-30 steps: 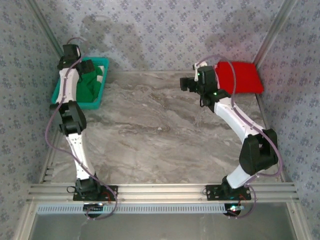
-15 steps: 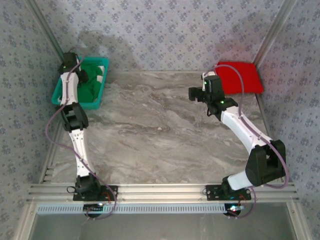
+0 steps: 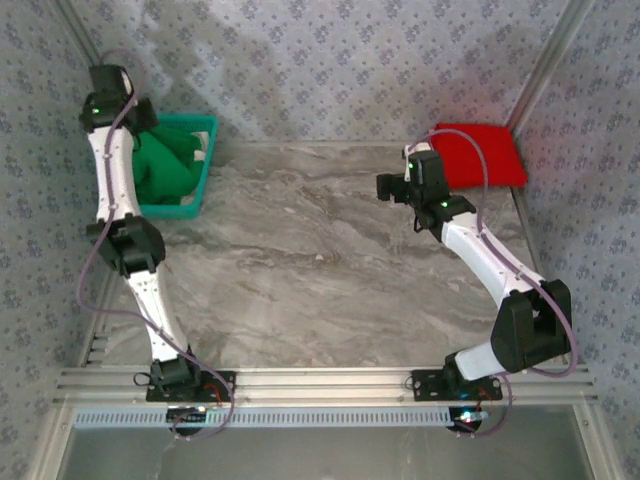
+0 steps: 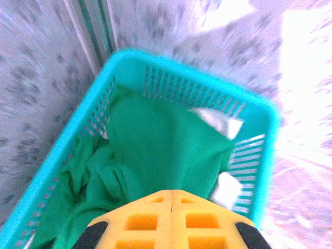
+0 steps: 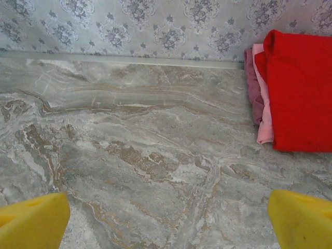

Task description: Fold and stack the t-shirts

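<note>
One grey marble-patterned tabletop (image 3: 300, 260) is flanked by both shirts. At its far-left corner a teal plastic mesh basket (image 3: 205, 172) is set, and the bright green fabric t-shirt (image 4: 155, 140) bunched inside is pinched by the closed left gripper (image 4: 171, 199). At its far-right corner the folded bright red fabric t-shirt (image 5: 303, 88) is laid on pink folded cloths (image 5: 263, 111). Near it, the right gripper (image 5: 167, 220) is held wide apart above bare tabletop.

Green t-shirt (image 3: 165, 170) bunched in basket (image 4: 171, 85) — red t-shirt (image 3: 480, 155) folded, far right.

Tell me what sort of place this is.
Probably a robot test cell dressed as a laundry corner: a marble-look table walled by patterned wallpaper panels in aluminium framing, with a green t-shirt in a teal basket and a folded red t-shirt.
</note>
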Tool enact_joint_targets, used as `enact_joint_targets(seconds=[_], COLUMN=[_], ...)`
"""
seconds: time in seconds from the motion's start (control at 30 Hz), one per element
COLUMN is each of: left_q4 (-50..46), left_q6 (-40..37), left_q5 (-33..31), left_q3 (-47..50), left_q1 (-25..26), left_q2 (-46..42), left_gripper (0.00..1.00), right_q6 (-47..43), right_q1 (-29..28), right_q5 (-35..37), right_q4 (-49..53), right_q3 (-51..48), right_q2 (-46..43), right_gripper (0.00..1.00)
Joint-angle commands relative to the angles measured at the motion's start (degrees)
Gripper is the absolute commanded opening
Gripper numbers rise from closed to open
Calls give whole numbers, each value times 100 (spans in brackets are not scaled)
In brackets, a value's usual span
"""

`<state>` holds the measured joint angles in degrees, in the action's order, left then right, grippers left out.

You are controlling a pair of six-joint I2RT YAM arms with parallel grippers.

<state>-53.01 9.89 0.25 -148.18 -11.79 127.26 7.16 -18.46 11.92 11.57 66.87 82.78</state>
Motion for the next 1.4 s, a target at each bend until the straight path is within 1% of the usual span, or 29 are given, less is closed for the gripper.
enact_joint_targets(seconds=[0.0,0.07,0.1,0.2,0.27,0.33,0.4,0.47,0.5,0.6,0.67,0.73,0.83,0.87,0.9,0.93,0.97,1.0,1.03,1.07,1.17,1.2,1.23,1.3,1.37], left_q4=[-254,-415,-291,478,1007,1291,1469,1746,1751,1446,1142,986,1096,1219,1342,1363,1249,1066,994,1115,2408,2773,2943,2763,2564], left_q6=[303,253,127,-311,-431,-314,-35,343,399,181,72,-23,-119,-140,-172,-174,-123,-13,43,105,315,386,464,630,830], left_q5=[407,548,536,275,352,585,1040,1440,1519,1552,1565,1543,1444,1484,1609,1729,1712,1526,1396,1241,917,804,768,955,1199], left_q3=[-111,-380,-433,-568,-819,-1427,-2026,-2064,-2025,-1706,-1263,-621,554,938,1312,1580,1706,1826,2106,2537,4763,5456,6051,6756,7380], left_q1=[108,312,481,1032,1214,1241,1254,1331,1463,2059,2468,2875,3391,3521,3621,3671,3675,3663,3633,3615,3604,3605,3604,3613,3677], left_q2=[-526,-668,-834,-1322,-1529,-1522,-1471,-1602,-1701,-1975,-2117,-2209,-2187,-2128,-2020,-1859,-1717,-1594,-1601,-1745,-2960,-3425,-3787,-4135,-4191], left_gripper=[0,0,0,0,0,0,0,0,0,0,0,0,0,10,34,53,65,74,76,76,74,73,72,72,75], right_q6=[137,163,180,181,213,266,324,372,387,410,418,409,431,451,498,575,677,809,944,1028,1102,1087,1102,1142,1157], right_q1=[21,22,18,20,26,26,35,40,35,35,35,46,86,114,155,224,290,401,536,650,917,962,1006,1108,1177], right_q5=[-79,-120,-135,-190,-165,-172,-211,-237,-255,-265,-248,-202,-131,-113,-82,-23,-11,-73,-182,-287,-533,-587,-665,-1010,-1342], right_q4=[-233,-184,-136,-133,-175,-230,-270,-313,-327,-327,-336,-342,-352,-341,-348,-338,-304,-223,-153,-115,-51,-9,53,141,290], right_q3=[76,98,290,344,328,303,300,300,309,359,355,332,254,219,195,195,-20,-60,-91,-133,-380,-500,-601,-788,-882], right_q2=[-40,21,44,58,47,47,46,51,46,43,4,-44,-112,-135,-167,-198,-222,-250,-278,-304,-469,-514,-538,-476,-254], right_gripper=[100,100,100,100,100,100,100,100,100,100,100,100,100,100,100,100,100,100,100,100,100,100,99,98,96])
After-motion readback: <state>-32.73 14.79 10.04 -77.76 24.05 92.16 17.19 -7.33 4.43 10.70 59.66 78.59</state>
